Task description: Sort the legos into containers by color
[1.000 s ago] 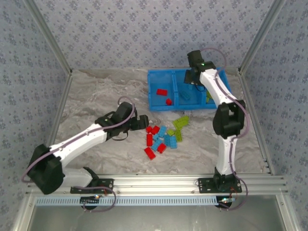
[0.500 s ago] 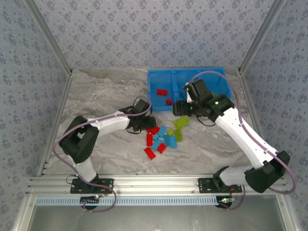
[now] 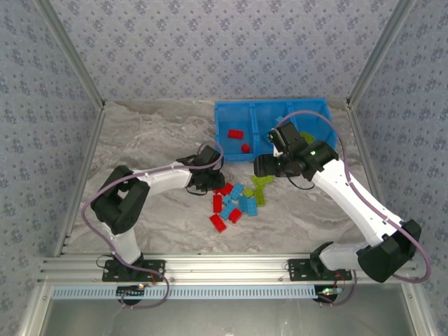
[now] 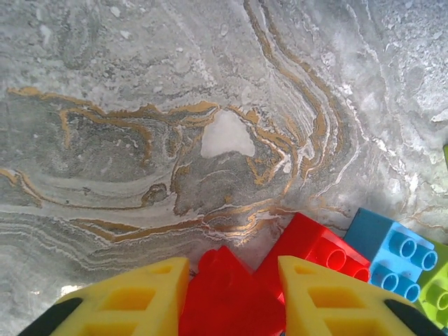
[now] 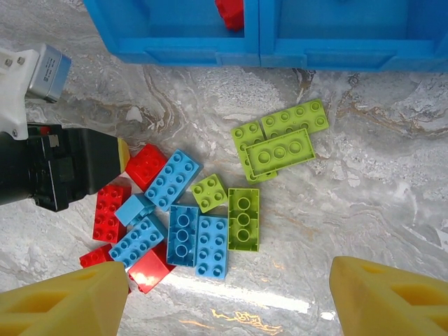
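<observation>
Two left fingers (image 4: 126, 304) pinch a red brick (image 4: 227, 297) between them. We should lift straight up, slowly, so the red neighbour (image 4: 322, 248) just right of them isn't dragged. Our right fingers (image 5: 66, 301) hang spread above green bricks (image 5: 280, 143), the bin (image 5: 189, 49) beyond them.

Legos (image 3: 238, 199) clustered on table (image 3: 154, 140) before containers (image 3: 252, 105); two more in left compartment (image 3: 227, 148).

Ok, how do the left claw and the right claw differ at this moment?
The left claw is closed around a red brick; the right claw is spread wide with nothing between its fingers. The left claw is down at the table, while the right claw hangs above the loose bricks. Both have yellow fingers.
</observation>
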Motion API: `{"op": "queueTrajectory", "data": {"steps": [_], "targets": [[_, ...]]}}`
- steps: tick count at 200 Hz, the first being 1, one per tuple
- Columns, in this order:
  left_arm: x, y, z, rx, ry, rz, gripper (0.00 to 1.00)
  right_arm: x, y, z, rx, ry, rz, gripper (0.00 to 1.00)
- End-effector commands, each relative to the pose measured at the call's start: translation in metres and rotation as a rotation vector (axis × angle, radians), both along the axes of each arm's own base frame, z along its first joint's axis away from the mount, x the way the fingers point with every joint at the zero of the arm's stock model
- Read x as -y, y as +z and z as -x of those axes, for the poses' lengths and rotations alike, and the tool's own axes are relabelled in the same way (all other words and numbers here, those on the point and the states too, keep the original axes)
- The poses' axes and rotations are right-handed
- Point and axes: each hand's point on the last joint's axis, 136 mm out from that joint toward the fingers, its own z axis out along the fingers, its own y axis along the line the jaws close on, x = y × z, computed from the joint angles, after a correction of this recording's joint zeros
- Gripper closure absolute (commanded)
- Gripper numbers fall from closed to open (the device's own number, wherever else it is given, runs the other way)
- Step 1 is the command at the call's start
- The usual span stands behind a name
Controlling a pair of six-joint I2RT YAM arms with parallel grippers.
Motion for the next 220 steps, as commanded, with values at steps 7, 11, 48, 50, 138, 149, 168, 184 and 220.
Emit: {"op": "queueTrajectory", "data": {"steps": [7,11,48,50,138,149,168,184,220], "targets": [[-0.013,0.005,0.008,0.005,0.004,-0.048,0.72,0.003,0.004,0.006,0.002,-0.016,-0.006,0.22],[-0.013,0.007,0.008,0.01,0.002,-0.044,0.72,0.003,0.004,0.006,0.002,-0.016,-0.006,0.22],[0.005,0.062,-0.012,0.152,-0.036,0.05,0.74,0.004,0.006,0.008,0.007,-0.022,-0.01,0.22],[0.006,0.065,-0.014,0.162,-0.039,0.056,0.74,0.005,0.007,0.008,0.009,-0.024,-0.011,0.22],[0.058,0.157,-0.151,0.603,-0.059,-0.072,0.73,0.011,0.019,0.023,0.039,-0.058,-0.066,0.22],[0.064,0.155,-0.167,0.618,-0.06,-0.086,0.73,0.015,0.021,0.026,0.046,-0.067,-0.065,0.21],[0.076,0.148,-0.185,0.599,-0.072,-0.063,0.66,0.021,0.025,0.031,0.061,-0.081,-0.063,0.21],[0.082,0.158,-0.189,0.619,-0.082,-0.042,0.52,0.027,0.026,0.034,0.072,-0.092,-0.055,0.2],[0.075,0.214,-0.167,0.703,-0.101,0.025,0.51,0.03,0.018,0.033,0.071,-0.112,-0.048,0.19]]}}
